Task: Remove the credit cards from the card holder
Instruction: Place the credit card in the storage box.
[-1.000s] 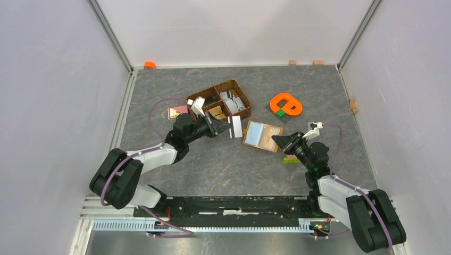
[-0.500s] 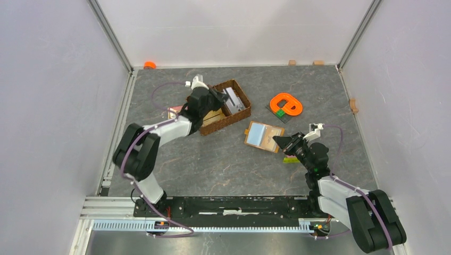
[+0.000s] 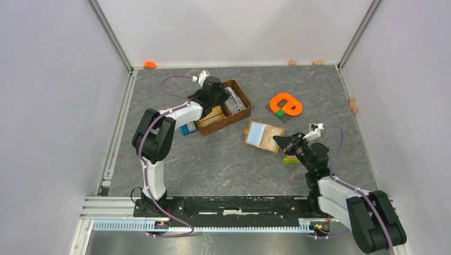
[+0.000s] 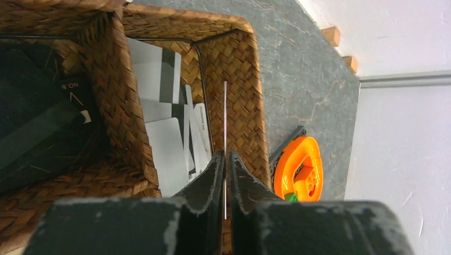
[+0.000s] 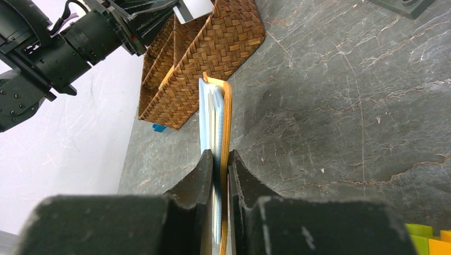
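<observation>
The card holder [image 3: 262, 135] is held open above the table with its light blue panel up, its near edge pinched by my shut right gripper [image 3: 277, 141]. In the right wrist view the card holder [image 5: 223, 117] stands edge-on between the jaws of the right gripper [image 5: 220, 154]. My left gripper [image 3: 226, 96] hovers over the right compartment of the wicker basket [image 3: 243, 110]. It is shut on a thin white credit card [image 4: 225, 122], seen edge-on between the jaws of the left gripper [image 4: 225, 155]. Several grey and white cards [image 4: 165, 143] lie in the basket [image 4: 244, 106] below it.
An orange plastic ring [image 3: 286, 104] on a dark plate sits right of the basket. A blue item [image 3: 187, 128] lies left of the basket. A yellow-green brick [image 3: 290, 159] rests by my right wrist. Small wooden blocks [image 3: 318, 62] line the back and right walls.
My left arm has swung from beside the card holder back to above the basket, carrying the card. The right gripper has kept still on the card holder.
</observation>
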